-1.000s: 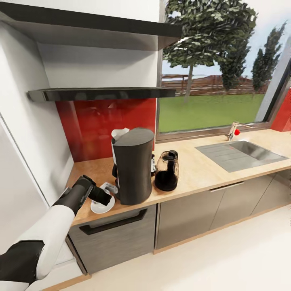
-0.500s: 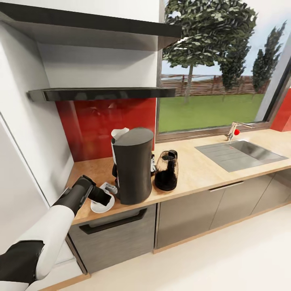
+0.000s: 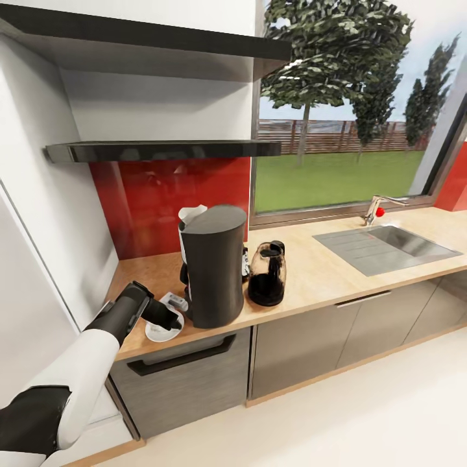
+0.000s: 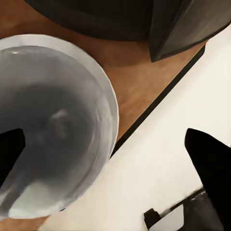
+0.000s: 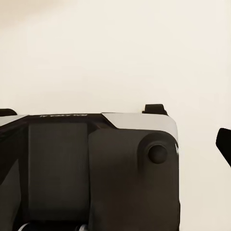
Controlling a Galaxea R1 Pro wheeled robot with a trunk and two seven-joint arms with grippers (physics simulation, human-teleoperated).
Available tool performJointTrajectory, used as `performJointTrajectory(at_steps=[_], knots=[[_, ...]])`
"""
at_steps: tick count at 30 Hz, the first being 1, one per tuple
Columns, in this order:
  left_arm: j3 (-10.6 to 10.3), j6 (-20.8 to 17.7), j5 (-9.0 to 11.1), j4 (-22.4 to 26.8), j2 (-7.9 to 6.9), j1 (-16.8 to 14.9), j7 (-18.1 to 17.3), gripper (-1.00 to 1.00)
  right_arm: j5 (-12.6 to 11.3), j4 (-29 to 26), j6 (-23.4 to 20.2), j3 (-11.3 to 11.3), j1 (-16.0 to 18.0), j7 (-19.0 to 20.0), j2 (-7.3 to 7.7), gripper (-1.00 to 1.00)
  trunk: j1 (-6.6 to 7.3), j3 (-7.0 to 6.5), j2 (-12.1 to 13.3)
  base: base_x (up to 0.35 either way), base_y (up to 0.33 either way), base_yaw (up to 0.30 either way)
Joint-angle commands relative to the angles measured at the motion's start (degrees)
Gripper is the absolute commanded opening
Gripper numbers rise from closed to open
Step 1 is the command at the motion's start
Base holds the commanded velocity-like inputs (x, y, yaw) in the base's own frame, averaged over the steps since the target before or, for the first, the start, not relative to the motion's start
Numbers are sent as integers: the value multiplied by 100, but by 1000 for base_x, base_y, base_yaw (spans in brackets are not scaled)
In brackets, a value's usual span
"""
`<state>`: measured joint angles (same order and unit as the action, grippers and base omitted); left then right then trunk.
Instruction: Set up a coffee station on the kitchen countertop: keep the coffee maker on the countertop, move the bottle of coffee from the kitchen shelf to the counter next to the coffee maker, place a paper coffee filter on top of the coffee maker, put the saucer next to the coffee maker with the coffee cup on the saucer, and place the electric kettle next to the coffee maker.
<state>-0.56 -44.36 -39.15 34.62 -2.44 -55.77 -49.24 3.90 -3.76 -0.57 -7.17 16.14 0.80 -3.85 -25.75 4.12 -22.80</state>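
The left gripper (image 3: 170,319) hangs low over the white saucer (image 3: 161,332) at the front left corner of the wooden countertop (image 3: 311,272), just beside the black coffee maker (image 3: 214,272). From the left wrist view, the saucer (image 4: 53,125) sits between the two dark fingertips (image 4: 209,163), which stand wide apart, one over the saucer's middle and the other out past the counter edge above the floor. Nothing is clamped between them. A white piece, perhaps the coffee cup (image 3: 174,301), sits just behind the gripper against the coffee maker's base, though the arm hides too much to be sure. The paper filter (image 3: 191,214) pokes up behind the coffee maker's top, and the dark electric kettle (image 3: 267,274) stands just to its other side, toward the sink (image 3: 383,246).

Compared with a second ago, the fingers look more spread and slightly lifted off the saucer; everything on the counter has stayed put. The right gripper's (image 5: 224,144) fingers are too little seen to judge.
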Motion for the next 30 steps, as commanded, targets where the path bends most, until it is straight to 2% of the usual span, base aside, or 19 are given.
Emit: performJointTrajectory(at_steps=[1,17,30], knots=[[-5,-17,-40,9,-2,-4,-44,100,41,-3,-7,-47,3,8,-2,100,-4,13,-13,0,0,0],[28,-15,-20,88,-60,-14,-53,100,41,-2,-7,-47,3,8,-2,100,-4,13,-13,0,0,0],[111,-46,28,115,-69,-259,-94,100,41,-2,-7,-47,4,8,-2,100,-4,13,-13,0,0,0]])
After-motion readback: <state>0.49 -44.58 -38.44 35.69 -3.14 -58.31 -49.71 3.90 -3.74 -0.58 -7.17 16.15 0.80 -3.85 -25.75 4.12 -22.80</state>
